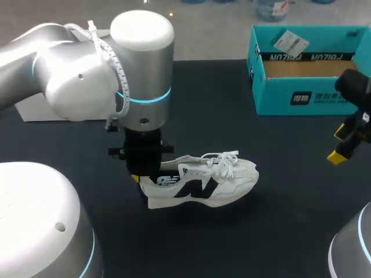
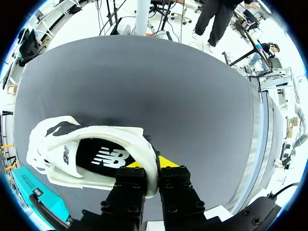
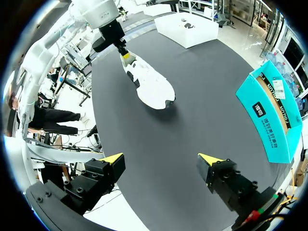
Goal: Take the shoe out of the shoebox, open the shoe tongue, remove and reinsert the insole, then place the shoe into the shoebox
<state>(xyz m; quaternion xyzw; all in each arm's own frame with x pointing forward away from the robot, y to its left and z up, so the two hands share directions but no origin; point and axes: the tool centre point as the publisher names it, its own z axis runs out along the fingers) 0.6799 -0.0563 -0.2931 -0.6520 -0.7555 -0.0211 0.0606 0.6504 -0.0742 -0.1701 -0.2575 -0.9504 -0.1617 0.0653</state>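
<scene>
Bare desk [image 1: 278,191] is seen between the shoe [image 1: 226,182] and the shoebox [image 1: 307,98]; the heel is blocked by the left end effector [image 2: 151,163].

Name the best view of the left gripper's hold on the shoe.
Left wrist view: left gripper pinches the shoe at its heel, close up. Head view: arm hides it. Right wrist view: far off.

A dark table [image 1: 278,197] is seen with three things. A white shoe [image 1: 203,182] is held in the air near the middle, an open teal shoebox [image 1: 307,99] at the far right, and a white box [image 1: 33,110] at the far left.
</scene>
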